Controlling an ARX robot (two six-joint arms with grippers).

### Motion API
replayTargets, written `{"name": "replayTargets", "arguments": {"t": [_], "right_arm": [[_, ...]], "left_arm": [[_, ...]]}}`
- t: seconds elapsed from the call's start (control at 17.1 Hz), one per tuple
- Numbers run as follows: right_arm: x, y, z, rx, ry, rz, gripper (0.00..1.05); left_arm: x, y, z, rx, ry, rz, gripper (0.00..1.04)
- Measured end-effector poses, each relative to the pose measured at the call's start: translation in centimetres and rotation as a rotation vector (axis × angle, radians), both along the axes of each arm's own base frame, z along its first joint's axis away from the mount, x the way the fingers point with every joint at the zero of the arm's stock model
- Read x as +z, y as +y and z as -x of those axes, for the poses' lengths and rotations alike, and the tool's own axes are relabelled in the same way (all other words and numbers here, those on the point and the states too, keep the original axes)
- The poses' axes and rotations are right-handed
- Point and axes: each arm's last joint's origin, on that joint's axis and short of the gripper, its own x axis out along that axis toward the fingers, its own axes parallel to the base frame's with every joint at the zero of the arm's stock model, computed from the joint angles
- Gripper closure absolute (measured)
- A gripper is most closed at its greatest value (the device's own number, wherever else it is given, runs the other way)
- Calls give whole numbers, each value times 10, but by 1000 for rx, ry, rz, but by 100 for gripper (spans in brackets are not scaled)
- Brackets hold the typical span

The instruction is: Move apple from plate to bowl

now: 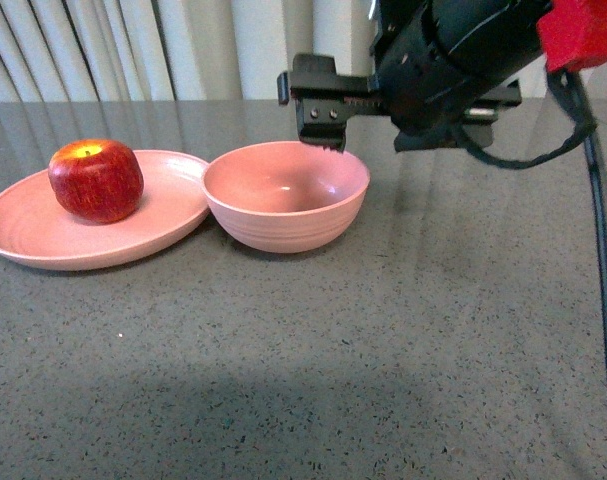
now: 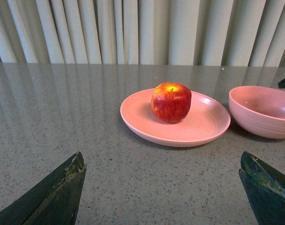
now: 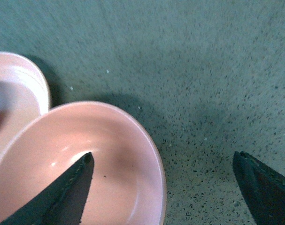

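One grey speckled surface carried all the items, and a pale pleated curtain hung behind its far edge. The black right arm reached in from the upper right of the front view. A black cable ran down from it along the right edge.

The plate lay on the left part of the surface. The bowl stood upright just beside the plate, on its right. The two rims appeared to meet, but contact could not be confirmed. The apple sat stem up near the middle of the plate.

The right jaws hung above the right rim of the bowl, spread wide and holding nothing. One of their fingertips showed over the bowl's interior and the other over bare surface. The left jaws sat low over the surface, likewise spread wide and holding nothing. Their fingertips faced the plate and the apple, well apart from both.
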Motion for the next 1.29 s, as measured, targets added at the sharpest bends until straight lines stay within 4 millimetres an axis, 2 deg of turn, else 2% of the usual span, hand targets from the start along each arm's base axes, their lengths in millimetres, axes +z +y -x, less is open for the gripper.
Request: {"name": "replayTargets", "arguments": {"t": [0.06,0.12,0.23,0.35,0.53,0.7,0.88,0.94,1.0,1.06,1.11,1.29], "right_arm": [[13,-5,5,4,-36,-25,10],[26,-11,13,3,-83,-50,5],[48,-25,38,5,-178,-97,6],[67,-43,75,21,-283,-155,7],[78,-71,137,-7,-413,-217,7],[60,-92,188,-127,-476,-283,7],[32,-100,222,-247,-501,-301,9],[25,-108,231,-319,-595,-242,20],[11,-124,243,-367,-631,-112,33],[-4,-135,250,-375,-637,-25,44],[-10,-140,254,-371,-642,-2,51],[-14,-145,256,-358,-651,14,61]], "left_arm": [[0,0,0,0,0,0,7],[0,0,0,0,0,0,7],[0,0,0,0,0,0,7],[0,0,0,0,0,0,7],[0,0,0,0,0,0,7],[0,0,0,0,0,0,7],[0,0,0,0,0,0,7],[0,0,0,-1,0,0,7],[0,0,0,1,0,0,7],[0,0,0,0,0,0,7],[0,0,0,0,0,0,7],[0,0,0,-1,0,0,7]]}}
